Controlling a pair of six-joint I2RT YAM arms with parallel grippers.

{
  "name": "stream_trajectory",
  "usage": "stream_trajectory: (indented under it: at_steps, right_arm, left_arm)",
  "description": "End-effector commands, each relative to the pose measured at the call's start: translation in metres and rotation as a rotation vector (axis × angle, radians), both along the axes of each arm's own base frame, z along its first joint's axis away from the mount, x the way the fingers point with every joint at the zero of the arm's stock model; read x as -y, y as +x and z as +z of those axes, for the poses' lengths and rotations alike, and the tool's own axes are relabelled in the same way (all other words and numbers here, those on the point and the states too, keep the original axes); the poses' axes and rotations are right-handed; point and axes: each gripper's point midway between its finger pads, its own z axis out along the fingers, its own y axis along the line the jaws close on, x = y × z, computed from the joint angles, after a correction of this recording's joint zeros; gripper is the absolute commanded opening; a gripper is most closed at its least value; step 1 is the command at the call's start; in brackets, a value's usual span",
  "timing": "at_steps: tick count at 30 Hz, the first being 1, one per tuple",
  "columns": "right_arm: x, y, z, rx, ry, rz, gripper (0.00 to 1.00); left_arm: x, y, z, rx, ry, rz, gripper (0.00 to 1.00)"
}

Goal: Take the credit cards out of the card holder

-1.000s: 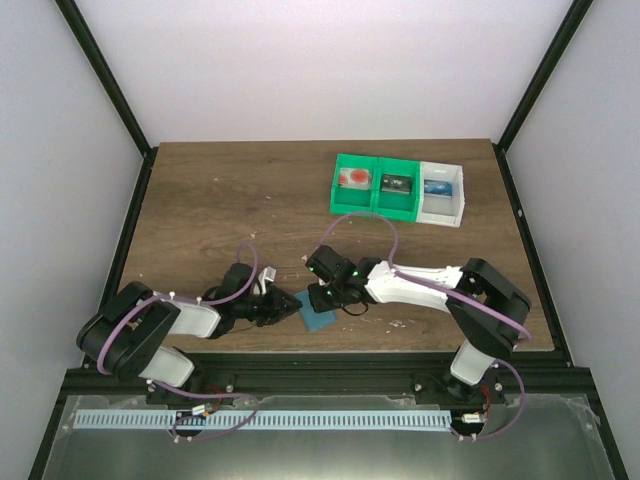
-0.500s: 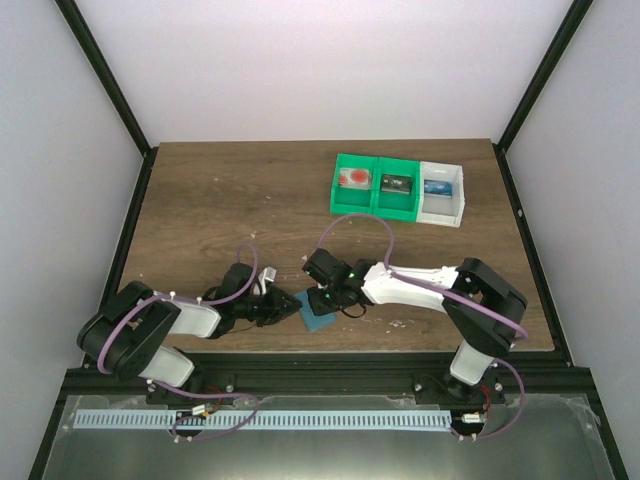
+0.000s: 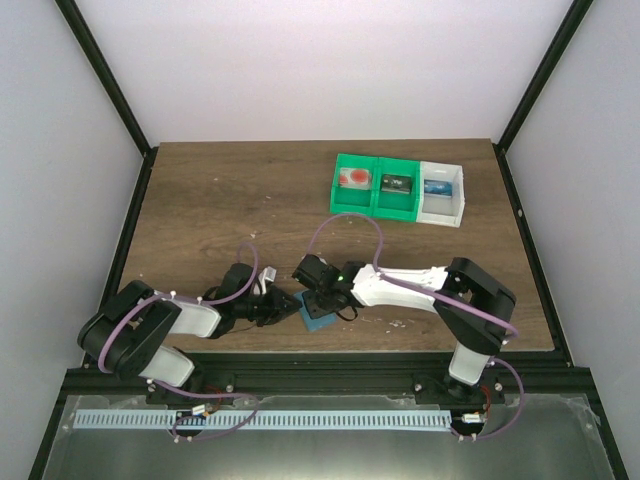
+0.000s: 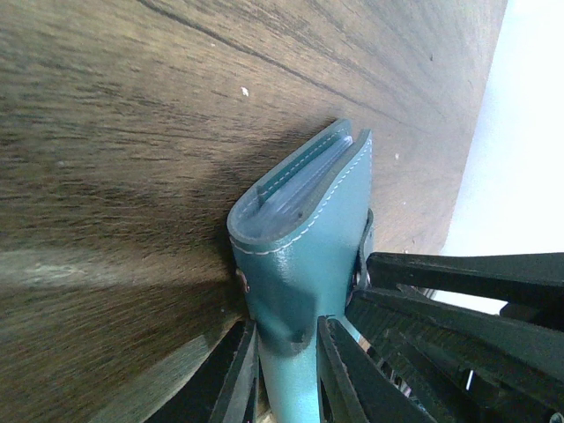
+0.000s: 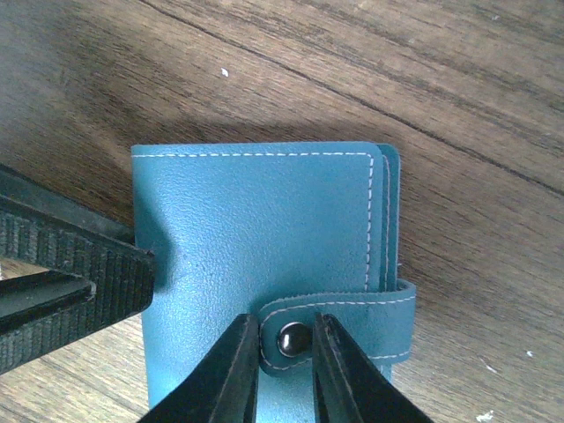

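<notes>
Right gripper [image 5: 284, 342] shifted left | wrist-only: fingers [image 5: 231, 374] straddle card holder [image 5: 264, 220] snap [image 5: 293, 339]

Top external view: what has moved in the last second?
The right gripper swung left, toward the left gripper, and straddles the card holder's strap snap. The left gripper stayed clamped on the card holder; holder and bins did not move.

Arms low, reaching inward; left claw [image 4: 286, 326] clamped, right claw [image 5: 284, 322] narrowly parted.
</notes>
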Motion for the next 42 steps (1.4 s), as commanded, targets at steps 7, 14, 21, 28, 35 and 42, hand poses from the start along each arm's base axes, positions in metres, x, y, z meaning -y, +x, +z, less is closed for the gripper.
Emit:
stream_trajectory:
  at_steps: [7, 14, 21, 28, 35, 42]
  right_arm:
    - [-0.003, 0.005, 0.013, 0.052, 0.007, -0.014, 0.03]
    - [-0.005, 0.005, 0.023, 0.067, 0.052, -0.014, 0.01]
    - [-0.002, 0.012, 0.045, 0.127, 0.081, -0.044, 0.01]
    - [0.001, 0.011, 0.084, 0.174, 0.203, -0.08, 0.01]
    - [-0.009, -0.006, 0.11, 0.137, 0.398, -0.052, 0.0]
    - [-0.01, -0.008, 0.105, 0.125, 0.413, -0.059, 0.0]
  left_arm:
    - [0.002, -0.002, -0.001, 0.011, -0.006, -0.02, 0.22]
    - [0.002, -0.001, -0.003, 0.015, 0.009, -0.029, 0.21]
    - [0.002, 0.002, -0.002, 0.024, 0.027, -0.031, 0.22]
    - [-0.002, 0.015, 0.015, 0.095, 0.1, -0.014, 0.33]
    - [-0.016, 0.019, 0.036, 0.174, 0.142, 0.034, 0.54]
    - [-0.019, 0.005, 0.03, 0.163, 0.127, 0.004, 0.58]
